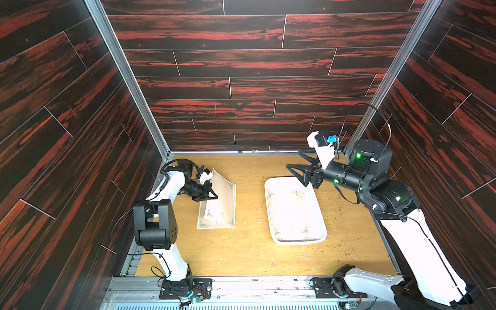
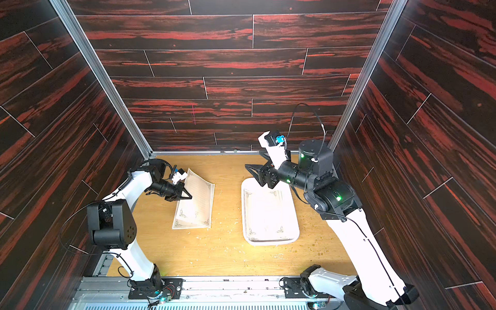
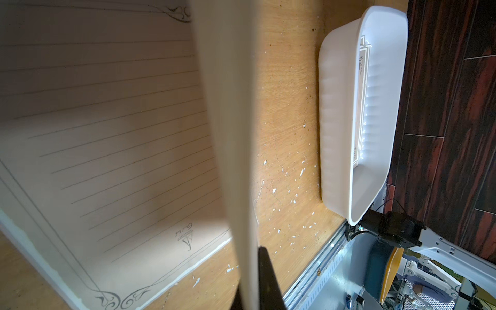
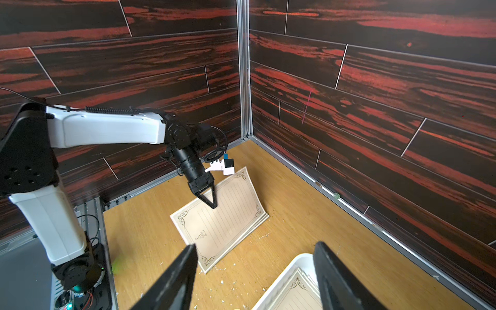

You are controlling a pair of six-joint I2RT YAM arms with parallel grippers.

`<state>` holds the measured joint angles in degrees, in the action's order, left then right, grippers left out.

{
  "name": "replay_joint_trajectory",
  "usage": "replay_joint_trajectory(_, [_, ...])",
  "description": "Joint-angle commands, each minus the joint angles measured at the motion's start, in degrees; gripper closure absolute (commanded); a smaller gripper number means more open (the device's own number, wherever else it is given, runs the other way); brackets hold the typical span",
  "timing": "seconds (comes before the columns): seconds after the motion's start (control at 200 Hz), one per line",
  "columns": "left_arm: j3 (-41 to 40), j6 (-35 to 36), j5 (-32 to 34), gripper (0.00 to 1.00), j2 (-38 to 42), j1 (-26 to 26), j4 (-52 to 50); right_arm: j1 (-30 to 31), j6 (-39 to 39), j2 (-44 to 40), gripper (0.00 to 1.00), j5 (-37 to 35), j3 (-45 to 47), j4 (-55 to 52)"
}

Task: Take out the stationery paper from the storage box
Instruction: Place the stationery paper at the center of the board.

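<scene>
- The left gripper is pinched tight on one stationery paper, which is tipped up over a pile on the table.
- The right gripper is wide apart above the storage box, with more paper inside.

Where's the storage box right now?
In both top views the storage box lies on the table's right half, under the open right gripper, well apart from the stationery paper on the left.

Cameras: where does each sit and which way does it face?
Both top views: high above the arm bases, looking down on table, both arms, box, paper pile.
Left wrist: along the shut left gripper and its held sheet, toward the box.
Right wrist: above the box, past the open right gripper, facing the left arm.
Shared: box and pile in all.
</scene>
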<state>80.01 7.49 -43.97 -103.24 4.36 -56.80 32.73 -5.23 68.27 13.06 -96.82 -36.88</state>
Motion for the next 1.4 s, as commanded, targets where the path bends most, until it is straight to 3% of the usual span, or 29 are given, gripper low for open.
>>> replay_joint_trajectory(0.0, [-1.26, 0.16, -1.43, 1.00, 2.10, 0.91, -0.42, -0.09, -0.62, 0.41, 0.29, -0.81, -1.58, -1.17])
replay_joint_trajectory(0.271, [0.81, 1.13, 5.37, 1.00, -1.39, 1.09, -2.79, -0.04, -0.46, 1.41, 0.29, -0.32, -2.88, -2.31])
replay_joint_trajectory(0.376, [1.98, 1.30, 5.13, 1.00, -3.20, 1.11, -3.36, -0.04, -0.65, 1.77, 0.29, -0.53, -3.62, -3.25])
replay_joint_trajectory(0.616, [1.74, -1.75, 12.27, 1.00, -4.69, 1.30, -1.89, -0.04, -0.32, 1.79, 0.29, -0.46, -4.35, -4.73])
replay_joint_trajectory(0.777, [0.67, -3.84, 13.27, 0.98, -5.39, 1.44, 0.42, 0.03, -0.25, 1.69, 0.29, -0.56, -4.26, -4.95])
replay_joint_trajectory(0.922, [0.18, -5.47, 17.04, 0.93, -6.23, 1.44, 1.64, 0.01, 0.05, 1.87, 0.29, -0.23, -4.26, -4.95])
replay_joint_trajectory(1.127, [0.15, -5.49, 17.77, 0.73, -7.06, 1.44, 1.51, 0.01, 0.05, 1.87, 0.29, -0.23, -4.53, -5.30])
replay_joint_trajectory(1.398, [0.15, -7.02, 27.27, 0.62, -7.61, 1.45, 1.17, 0.04, 0.16, 1.21, 0.29, -0.49, -4.79, -5.90])
